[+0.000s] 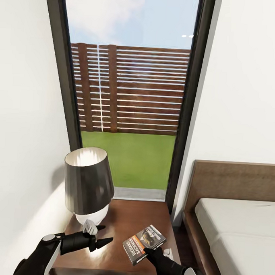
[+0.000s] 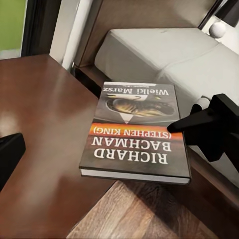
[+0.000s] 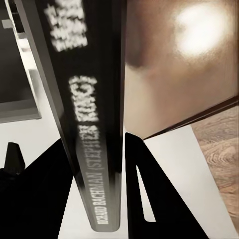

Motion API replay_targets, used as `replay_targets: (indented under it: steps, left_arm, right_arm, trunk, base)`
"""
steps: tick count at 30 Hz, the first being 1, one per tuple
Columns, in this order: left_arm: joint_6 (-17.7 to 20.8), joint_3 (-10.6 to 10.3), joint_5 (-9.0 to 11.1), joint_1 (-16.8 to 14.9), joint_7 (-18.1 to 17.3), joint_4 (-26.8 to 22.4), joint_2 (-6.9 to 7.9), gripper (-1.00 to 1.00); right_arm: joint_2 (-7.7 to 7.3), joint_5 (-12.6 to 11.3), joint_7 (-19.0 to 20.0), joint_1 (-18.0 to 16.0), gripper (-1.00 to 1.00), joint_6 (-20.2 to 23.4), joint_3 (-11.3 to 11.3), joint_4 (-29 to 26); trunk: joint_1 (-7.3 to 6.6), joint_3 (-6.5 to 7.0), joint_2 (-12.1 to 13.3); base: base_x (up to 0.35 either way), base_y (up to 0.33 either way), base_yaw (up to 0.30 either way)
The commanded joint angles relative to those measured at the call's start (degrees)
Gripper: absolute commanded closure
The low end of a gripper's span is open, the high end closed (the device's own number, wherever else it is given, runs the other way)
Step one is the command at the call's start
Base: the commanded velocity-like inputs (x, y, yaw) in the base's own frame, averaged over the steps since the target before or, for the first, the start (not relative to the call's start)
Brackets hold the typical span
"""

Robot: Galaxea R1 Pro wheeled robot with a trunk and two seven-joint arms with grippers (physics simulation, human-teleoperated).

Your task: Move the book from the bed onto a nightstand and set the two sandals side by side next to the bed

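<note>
Book in right gripper above glossy nightstand (bed beside).

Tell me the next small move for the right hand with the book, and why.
Probably nudge the book further over the nightstand and down onto it, then open the right hand. Its fingers close on the book's spine, and in the left wrist view one corner overhangs the nightstand's edge above the floor.

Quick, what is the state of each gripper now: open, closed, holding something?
Left gripper: open, holding nothing, above the nightstand.
Right gripper: closed on the book, fingers either side of its spine.
</note>
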Motion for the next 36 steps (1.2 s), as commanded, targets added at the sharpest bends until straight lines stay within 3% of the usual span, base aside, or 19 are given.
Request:
replay_targets:
  steps: [1, 9, 17, 36]
  left_arm:
    - [0.5, 0.3, -0.4, 0.0, -0.4, -0.1, -0.05, -1.0]
    - [0.5, 0.3, -0.4, 0.0, -0.4, -0.1, -0.05, -1.0]
    - [0.5, 0.3, -0.4, 0.0, -0.4, -0.1, 0.0, -1.0]
    - [0.5, 0.3, -0.4, 0.0, -0.4, -0.1, -0.04, -1.0]
  right_arm:
    - [0.05, -0.1, 0.1, 0.0, 1.0, 0.4, -0.4, 0.0]
    - [0.02, -0.1, 0.1, 0.0, 1.0, 0.4, -0.4, 0.0]
    - [0.03, -0.1, 0.1, 0.0, 1.0, 0.4, -0.4, 0.0]
    - [0.01, -0.1, 0.1, 0.0, 1.0, 0.4, -0.4, 0.0]
  trunk:
    - [0.22, -0.25, -0.4]
    - [1.98, -1.68, -3.7]
    - [1.98, -1.68, -3.7]
    - [1.98, -1.68, -3.7]
  base:
    - [0.0, 0.0, 0.0]
    - [0.0, 0.0, 0.0]
    - [0.004, 0.0, 0.0]
    - [0.138, 0.0, 0.0]
